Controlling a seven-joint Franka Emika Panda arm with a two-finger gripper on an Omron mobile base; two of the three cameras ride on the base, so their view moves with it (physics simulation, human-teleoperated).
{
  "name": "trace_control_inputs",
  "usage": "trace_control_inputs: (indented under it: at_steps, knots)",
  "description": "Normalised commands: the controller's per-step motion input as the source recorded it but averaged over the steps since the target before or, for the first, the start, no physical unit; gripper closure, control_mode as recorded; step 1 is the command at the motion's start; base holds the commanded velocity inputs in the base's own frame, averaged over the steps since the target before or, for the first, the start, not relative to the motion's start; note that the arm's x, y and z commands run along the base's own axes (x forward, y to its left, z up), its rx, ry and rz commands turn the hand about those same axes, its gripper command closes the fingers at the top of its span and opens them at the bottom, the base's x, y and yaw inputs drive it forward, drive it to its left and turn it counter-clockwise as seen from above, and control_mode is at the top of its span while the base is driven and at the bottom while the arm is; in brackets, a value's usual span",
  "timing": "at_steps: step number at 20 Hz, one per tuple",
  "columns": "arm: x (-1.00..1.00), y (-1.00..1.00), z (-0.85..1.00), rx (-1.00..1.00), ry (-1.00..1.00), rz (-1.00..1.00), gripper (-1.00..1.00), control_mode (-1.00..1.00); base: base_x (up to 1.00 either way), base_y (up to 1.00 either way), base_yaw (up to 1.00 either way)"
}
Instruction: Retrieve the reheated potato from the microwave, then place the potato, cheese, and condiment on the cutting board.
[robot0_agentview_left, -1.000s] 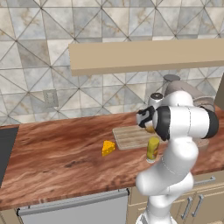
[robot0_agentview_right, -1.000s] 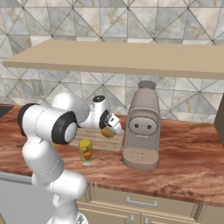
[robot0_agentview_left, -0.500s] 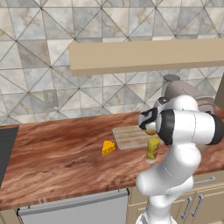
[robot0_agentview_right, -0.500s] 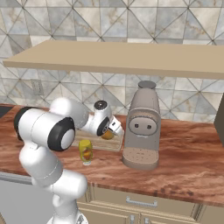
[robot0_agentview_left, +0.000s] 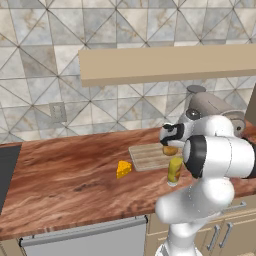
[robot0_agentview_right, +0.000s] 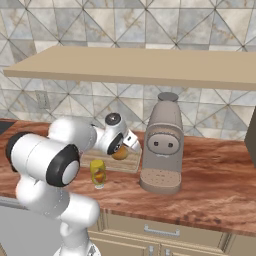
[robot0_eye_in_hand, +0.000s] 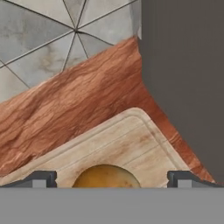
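The potato lies on the board between wide jaws, free. The firm, light cheese is best gripped across its flat sides.

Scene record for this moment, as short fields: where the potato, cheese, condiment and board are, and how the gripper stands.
potato: lying on the cutting board, between the fingertips
gripper: open, straddling the potato, not clamped on it
cheese: on the counter, off the board's left side
condiment: upright on the counter, in front of the board
coffee machine: right of the board
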Motion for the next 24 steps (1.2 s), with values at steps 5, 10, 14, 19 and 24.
trace_control_inputs:
  at_steps: [5, 10, 14, 19, 24]
  knots:
    - [-0.37, 0.06, 0.36, 0.00, 0.00, 0.06, -1.00, -1.00, 0.00, 0.00, 0.00]
    - [-0.42, 0.13, 0.33, 0.00, 0.05, 0.17, -1.00, -1.00, 0.00, 0.00, 0.00]
    - [-0.38, 0.10, 0.38, -0.02, 0.15, 0.22, -1.00, -1.00, 0.00, 0.00, 0.00]
    - [-0.40, 0.14, 0.28, -0.10, 0.30, 0.21, -1.00, -1.00, 0.00, 0.00, 0.00]
    - [-0.39, 0.16, 0.17, -0.18, 0.28, 0.05, -1.00, -1.00, 0.00, 0.00, 0.00]
